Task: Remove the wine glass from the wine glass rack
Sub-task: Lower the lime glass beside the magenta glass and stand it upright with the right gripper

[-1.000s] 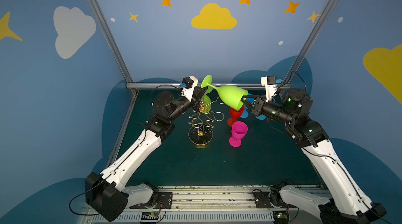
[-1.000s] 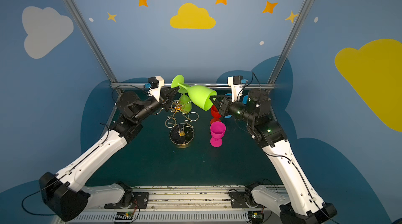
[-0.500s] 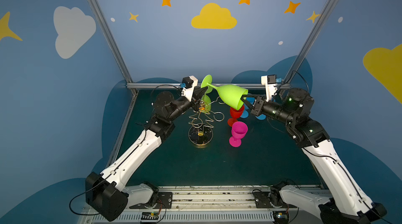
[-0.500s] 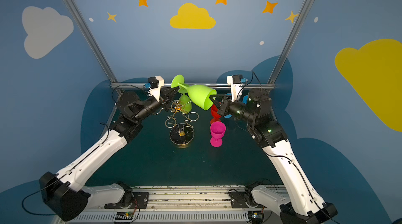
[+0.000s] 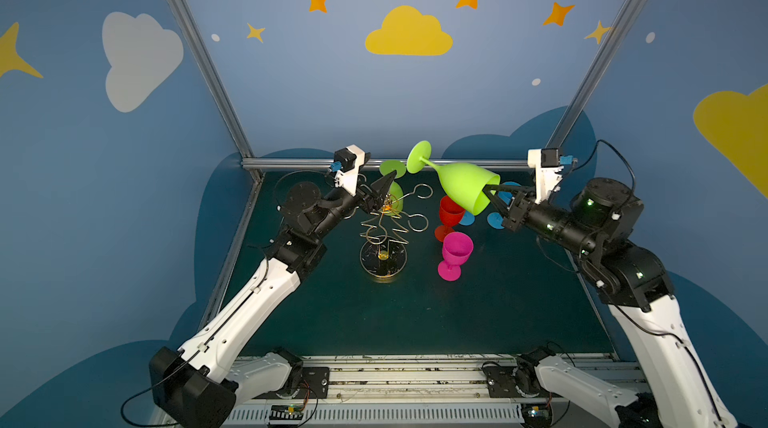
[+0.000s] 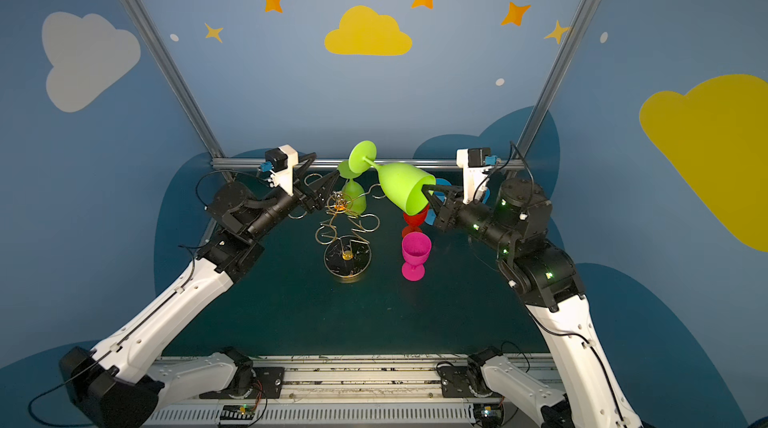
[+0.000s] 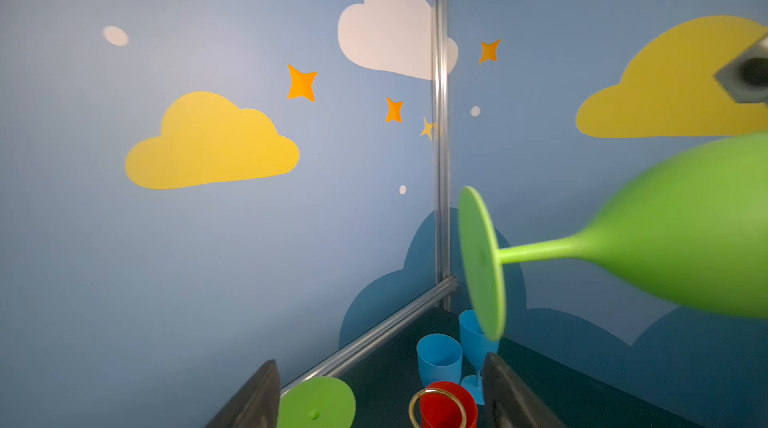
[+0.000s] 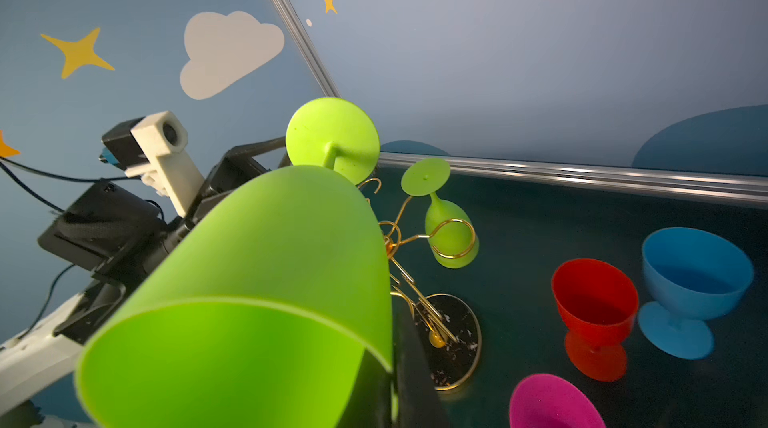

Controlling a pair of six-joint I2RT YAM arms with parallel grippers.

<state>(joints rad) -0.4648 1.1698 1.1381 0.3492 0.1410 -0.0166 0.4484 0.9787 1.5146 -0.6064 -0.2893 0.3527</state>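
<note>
Pinching the wine glass (image 5: 465, 189) by its rim — the handiest edge of a hung bowl — right gripper (image 5: 489, 194) holds it sideways, clear above the wine glass rack (image 5: 372, 257); left gripper (image 6: 325, 174) gapes empty beside it.

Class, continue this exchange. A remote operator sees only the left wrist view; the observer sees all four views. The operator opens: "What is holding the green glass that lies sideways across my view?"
Observer: The right gripper, shut on the rim of the green wine glass, with one finger inside the bowl.
Operator: Is it off the rack?
Observer: In both top views it is in the air above the wine glass rack; no loop shows round its stem.
Operator: Is the rack bare?
Observer: No; a second green glass hangs foot up on it.
</note>
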